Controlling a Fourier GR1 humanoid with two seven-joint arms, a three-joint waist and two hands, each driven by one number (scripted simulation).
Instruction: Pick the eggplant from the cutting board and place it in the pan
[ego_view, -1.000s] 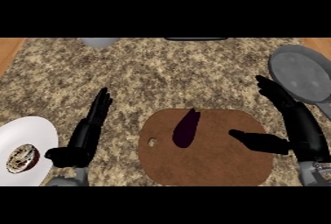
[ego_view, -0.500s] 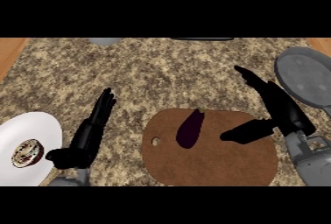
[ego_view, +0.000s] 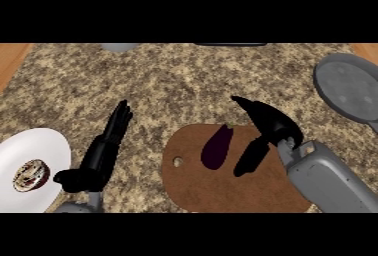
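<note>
A dark purple eggplant (ego_view: 217, 148) lies on the round brown cutting board (ego_view: 221, 185) in the lower middle of the head view. My right hand (ego_view: 269, 127) hovers just right of the eggplant, open, its fingers stretched up and left and its thumb pointing down beside the eggplant. The grey pan (ego_view: 353, 91) sits at the right edge of the counter, farther back. My left hand (ego_view: 103, 150) rests open at the lower left, fingers straight and pointing away from me, holding nothing.
A white plate (ego_view: 44, 150) with a small round pastry (ego_view: 29, 175) on it sits at the lower left edge, beside my left hand. A grey object (ego_view: 118, 47) and a dark item (ego_view: 230, 44) peek in at the counter's far edge.
My right hand has swung left from near the pan toward the eggplant and now stands over the board's right part. The left hand has barely shifted.
</note>
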